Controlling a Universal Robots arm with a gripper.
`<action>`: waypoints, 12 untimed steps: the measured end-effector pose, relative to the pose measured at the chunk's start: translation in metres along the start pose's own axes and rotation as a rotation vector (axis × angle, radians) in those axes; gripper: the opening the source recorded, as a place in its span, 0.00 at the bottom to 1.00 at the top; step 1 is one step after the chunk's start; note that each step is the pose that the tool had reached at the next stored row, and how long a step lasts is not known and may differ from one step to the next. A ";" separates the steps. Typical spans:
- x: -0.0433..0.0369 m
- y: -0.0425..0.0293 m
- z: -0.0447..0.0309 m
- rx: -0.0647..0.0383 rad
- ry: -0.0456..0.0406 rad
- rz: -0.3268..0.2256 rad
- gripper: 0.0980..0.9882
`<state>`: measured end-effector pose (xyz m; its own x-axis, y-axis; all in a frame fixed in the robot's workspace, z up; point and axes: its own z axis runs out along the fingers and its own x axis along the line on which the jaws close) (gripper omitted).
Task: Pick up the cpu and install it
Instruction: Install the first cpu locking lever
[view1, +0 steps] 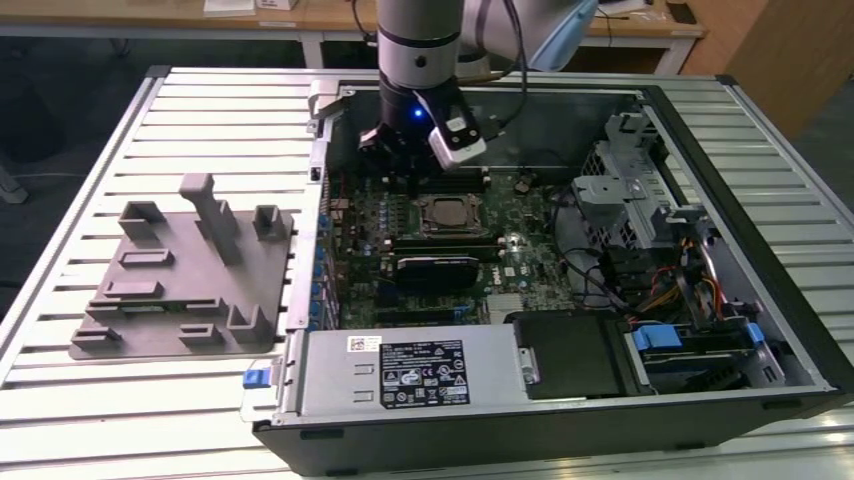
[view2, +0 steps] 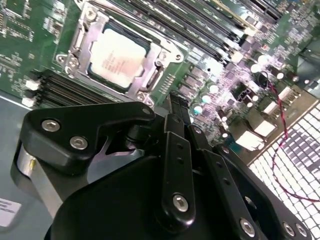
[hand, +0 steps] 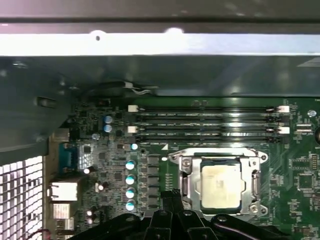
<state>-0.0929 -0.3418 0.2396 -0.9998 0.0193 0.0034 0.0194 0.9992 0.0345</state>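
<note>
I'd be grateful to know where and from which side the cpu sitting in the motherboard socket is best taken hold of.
Probably from straight above, gripping two opposite edges of the cpu. It lies flat in the socket, whose metal frame hems it in on all sides, so nothing can reach it from the side. In both wrist views only its pale top face and thin rim are exposed. The tool sits beside it, holding nothing.

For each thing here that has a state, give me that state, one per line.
cpu: seated flat in the socket, not held.
socket: metal frame around the cpu, chip top exposed.
gripper: jaws shut, empty, above the motherboard beside the socket.
computer case: lying on its side, side panel off, interior exposed.
grey tray: on the table at the exterior view's left, no cpu on it.
memory slots: empty behind the cpu, a module in the bank on the near side.
</note>
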 end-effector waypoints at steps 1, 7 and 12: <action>0.0018 0.0000 0.0000 -0.001 0.0000 0.000 0.01; 0.0094 -0.0002 0.0000 -0.048 0.0008 0.000 0.01; 0.0107 -0.0002 -0.0005 -0.111 0.0021 0.000 0.01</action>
<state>-0.1036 -0.3418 0.2401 -0.9998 0.0189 0.0055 0.0195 0.9893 0.1448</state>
